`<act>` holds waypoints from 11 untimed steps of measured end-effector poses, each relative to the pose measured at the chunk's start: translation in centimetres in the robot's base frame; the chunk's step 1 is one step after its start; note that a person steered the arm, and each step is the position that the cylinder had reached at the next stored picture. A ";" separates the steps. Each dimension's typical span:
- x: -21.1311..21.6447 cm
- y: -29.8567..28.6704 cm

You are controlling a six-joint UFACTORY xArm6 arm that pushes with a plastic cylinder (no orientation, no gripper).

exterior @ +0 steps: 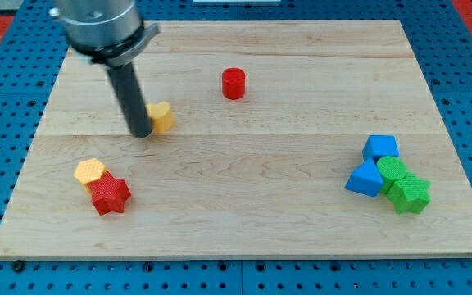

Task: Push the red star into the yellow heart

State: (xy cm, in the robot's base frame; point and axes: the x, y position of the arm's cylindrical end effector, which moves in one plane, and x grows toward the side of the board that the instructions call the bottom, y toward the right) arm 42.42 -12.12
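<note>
Upper left, my tip (pixel 139 133) is seen touching the yellow heart (pixel 161 117), red star (pixel 109 194) lower-left; no hand fitted.

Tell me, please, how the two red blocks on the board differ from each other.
The red star has a pointed outline; the red cylinder is round. The red star lies near the view's bottom left, touching a yellow block; the red cylinder stands alone near the view's top. My tip touches neither. Both share one red colour.

The rod (pixel 128 90) hides part of the yellow heart (pixel 161 117); the arm's top is cropped.
</note>
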 end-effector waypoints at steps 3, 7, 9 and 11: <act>-2.8 0.4; 13.7 -4.1; 8.4 2.5; 4.3 5.1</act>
